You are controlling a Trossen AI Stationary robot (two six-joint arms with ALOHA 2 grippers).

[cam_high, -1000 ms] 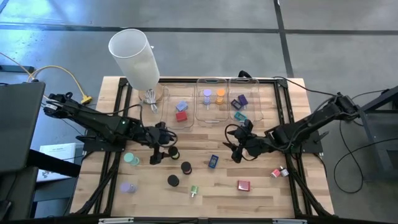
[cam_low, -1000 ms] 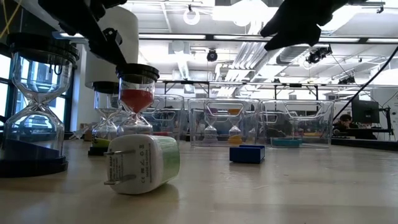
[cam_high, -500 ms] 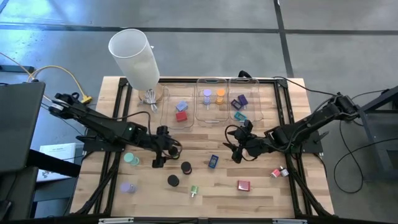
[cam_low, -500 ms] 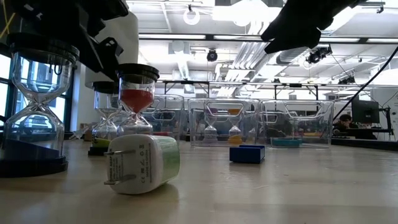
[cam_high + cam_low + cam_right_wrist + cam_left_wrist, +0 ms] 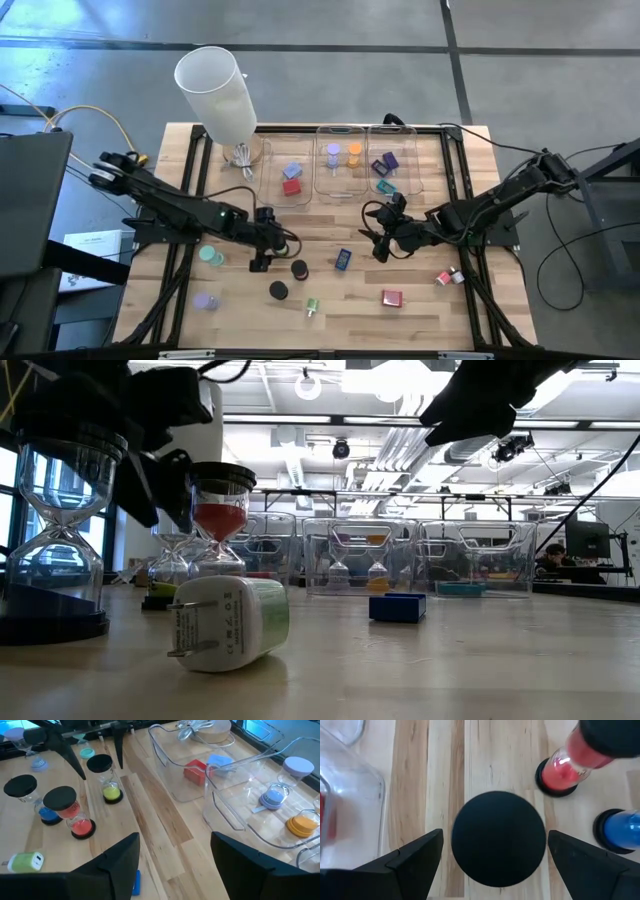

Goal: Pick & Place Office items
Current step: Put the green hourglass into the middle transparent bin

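The office items are small hourglasses with black or coloured caps, plus blocks. My left gripper [image 5: 262,256] hangs open over an upright yellow-sand hourglass [image 5: 111,790]. Its fingers stand on either side of the black cap [image 5: 498,837] without touching it. A red-sand hourglass [image 5: 560,770] and a blue-sand hourglass [image 5: 620,827] stand on the table close by. My right gripper [image 5: 380,242] waits open above mid-table, with nothing between its fingers [image 5: 115,865].
Three clear trays [image 5: 340,185] with several pieces stand along the far side, beside a big white cylinder [image 5: 215,90]. A teal-capped hourglass and a lavender-capped hourglass stand, and a green plug [image 5: 312,307], blue block [image 5: 343,259] and red block [image 5: 391,298] lie loose on the table.
My left gripper has come down, still open. Its fingers now stand on either side of the yellow-sand hourglass's cap.
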